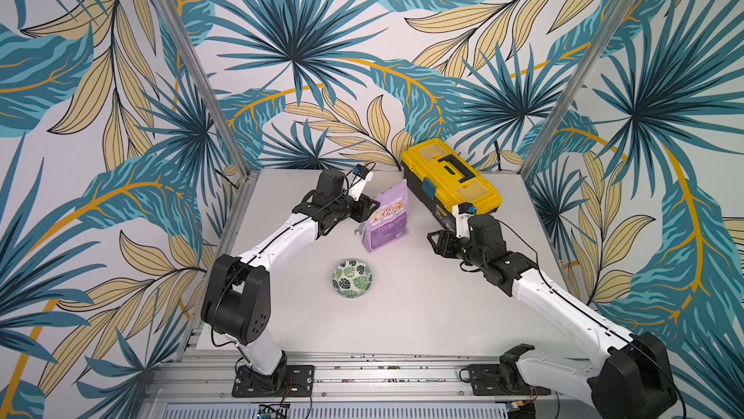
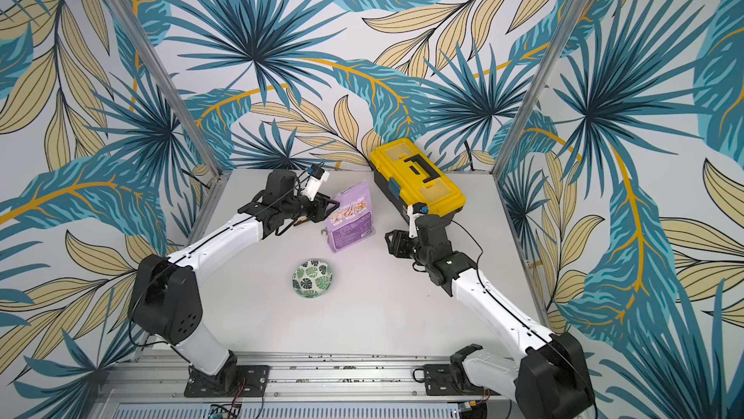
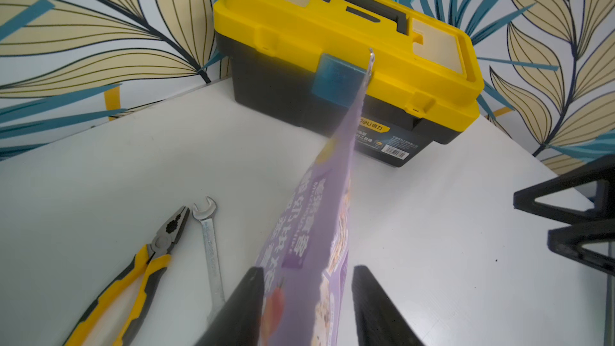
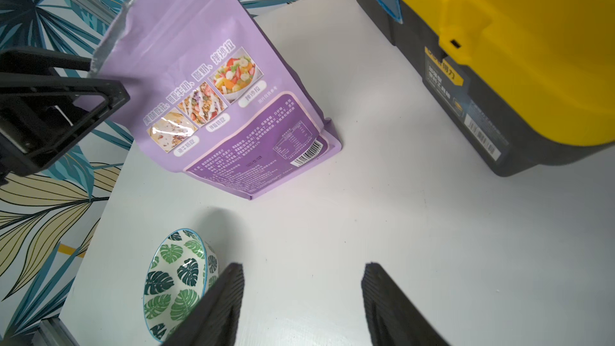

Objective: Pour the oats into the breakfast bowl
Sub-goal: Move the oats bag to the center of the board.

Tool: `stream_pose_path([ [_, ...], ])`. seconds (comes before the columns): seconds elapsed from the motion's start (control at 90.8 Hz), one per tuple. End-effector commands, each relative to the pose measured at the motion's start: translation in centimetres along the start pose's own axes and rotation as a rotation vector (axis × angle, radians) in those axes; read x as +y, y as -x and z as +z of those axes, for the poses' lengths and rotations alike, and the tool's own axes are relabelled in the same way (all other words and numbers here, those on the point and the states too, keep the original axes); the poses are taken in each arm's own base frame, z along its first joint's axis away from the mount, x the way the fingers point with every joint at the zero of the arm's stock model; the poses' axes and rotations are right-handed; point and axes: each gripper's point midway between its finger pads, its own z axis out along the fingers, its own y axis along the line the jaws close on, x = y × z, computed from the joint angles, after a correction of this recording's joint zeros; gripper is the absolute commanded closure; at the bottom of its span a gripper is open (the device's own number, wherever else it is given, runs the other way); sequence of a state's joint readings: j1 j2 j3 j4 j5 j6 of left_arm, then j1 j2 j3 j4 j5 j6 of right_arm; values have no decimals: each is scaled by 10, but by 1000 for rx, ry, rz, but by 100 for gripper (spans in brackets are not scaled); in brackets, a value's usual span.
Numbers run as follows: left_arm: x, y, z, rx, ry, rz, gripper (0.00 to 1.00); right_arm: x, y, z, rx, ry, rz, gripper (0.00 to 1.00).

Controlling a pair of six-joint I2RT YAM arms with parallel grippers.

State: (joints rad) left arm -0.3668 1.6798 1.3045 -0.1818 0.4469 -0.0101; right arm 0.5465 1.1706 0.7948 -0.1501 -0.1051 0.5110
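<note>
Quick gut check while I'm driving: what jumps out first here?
The lilac pouch stands upright mid-table, the left arm's jaws astride its side edge, near the top. At the back right sits a bright yellow toolbox; the leaf-patterned bowl sits empty, nearer the front.

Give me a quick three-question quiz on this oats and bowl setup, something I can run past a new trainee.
1. Multiple choice: the breakfast bowl is A) full, B) half full, C) empty.
2. True or false: the right gripper is closed on the purple pouch.
3. Short answer: which two hand tools lie near the pouch in the left wrist view?

Key
1. C.
2. False. Its jaws stand open with nothing between them; the pouch's edge stands between the fingers of the left gripper.
3. The pliers and the wrench.
</note>
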Motion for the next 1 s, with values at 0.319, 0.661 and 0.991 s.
stream_pose_path([
  [0.319,-50,10,-15,-7,-42,-5,100,-20,-10,3,37,18,72,40],
  [0.661,-128,11,-30,-99,67,-203,100,-29,-7,7,15,144,242,41],
  [0.991,-166,-10,-27,-141,136,-247,98,-49,-38,34,112,98,280,44],
])
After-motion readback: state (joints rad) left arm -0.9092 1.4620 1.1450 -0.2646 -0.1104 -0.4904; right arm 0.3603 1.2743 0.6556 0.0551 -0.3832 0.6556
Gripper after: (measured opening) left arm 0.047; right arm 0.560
